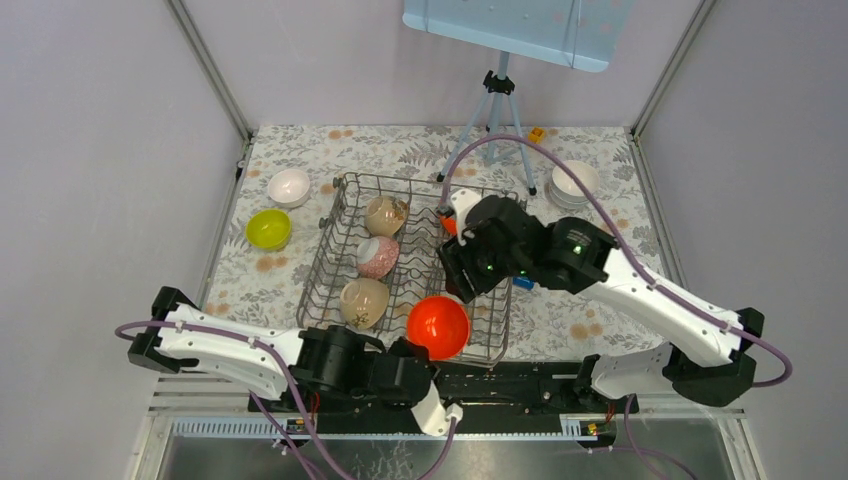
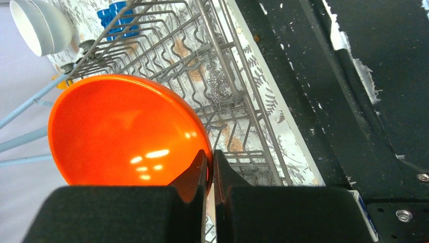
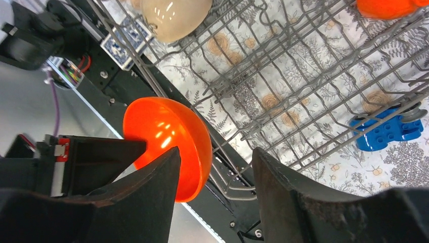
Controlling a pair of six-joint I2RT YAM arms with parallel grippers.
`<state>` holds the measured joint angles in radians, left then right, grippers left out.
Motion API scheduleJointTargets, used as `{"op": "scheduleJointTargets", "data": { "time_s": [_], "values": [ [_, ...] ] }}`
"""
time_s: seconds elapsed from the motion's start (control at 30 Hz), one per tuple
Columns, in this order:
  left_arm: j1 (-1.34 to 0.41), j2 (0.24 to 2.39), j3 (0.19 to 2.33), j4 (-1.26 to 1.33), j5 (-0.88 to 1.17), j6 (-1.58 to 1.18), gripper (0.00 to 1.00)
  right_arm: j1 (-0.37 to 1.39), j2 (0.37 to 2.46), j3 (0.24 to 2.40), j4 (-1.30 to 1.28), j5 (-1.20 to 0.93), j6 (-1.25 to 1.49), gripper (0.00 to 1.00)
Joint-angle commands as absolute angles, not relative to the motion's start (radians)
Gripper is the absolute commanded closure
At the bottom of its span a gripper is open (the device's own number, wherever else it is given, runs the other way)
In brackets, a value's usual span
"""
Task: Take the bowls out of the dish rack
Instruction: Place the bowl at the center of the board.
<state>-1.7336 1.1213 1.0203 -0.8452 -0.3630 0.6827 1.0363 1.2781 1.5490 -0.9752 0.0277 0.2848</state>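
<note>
Orange bowl [image 1: 438, 327] hangs in the air over the near right corner of the dish rack [image 1: 400, 178], its rim pinched in the left jaws, which are nearly closed on it. Rack's left row holds a beige bowl [image 1: 384, 214], a pink bowl [image 1: 377, 256] and a second beige one [image 1: 364, 301]; right jaws hang over the rack's right half, parted, gripping nothing. On the flowered surface [image 1: 560, 330], a lime bowl [image 1: 268, 229] and a white bowl [image 1: 289, 186] sit left of the rack, a white stack [image 1: 575, 182] far right, and a blue block [image 3: 387, 132] just beside the rack's right side.
</note>
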Motion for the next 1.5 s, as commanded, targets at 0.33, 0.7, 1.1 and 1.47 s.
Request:
{"op": "scheduleJointTargets", "data": {
  "time_s": [0.33, 0.7, 1.1, 1.47],
  "values": [
    [-1.791, 1.064, 1.043, -0.834, -0.3, 0.666, 1.0, 1.209, 1.348, 1.477, -0.965, 0.203, 0.305, 0.48],
    [-1.792, 1.056, 1.06, -0.835, -0.226, 0.615, 1.0, 1.265, 1.381, 1.468, -0.977, 0.203, 0.332, 0.5],
    [-1.792, 1.034, 1.047, -0.842, -0.205, 0.582, 1.0, 1.294, 1.39, 1.416, -0.978, 0.184, 0.352, 0.57],
    [-1.792, 1.031, 1.032, -0.842, -0.202, 0.564, 1.0, 1.304, 1.398, 1.4, -0.967, 0.179, 0.367, 0.68]
  ]
}}
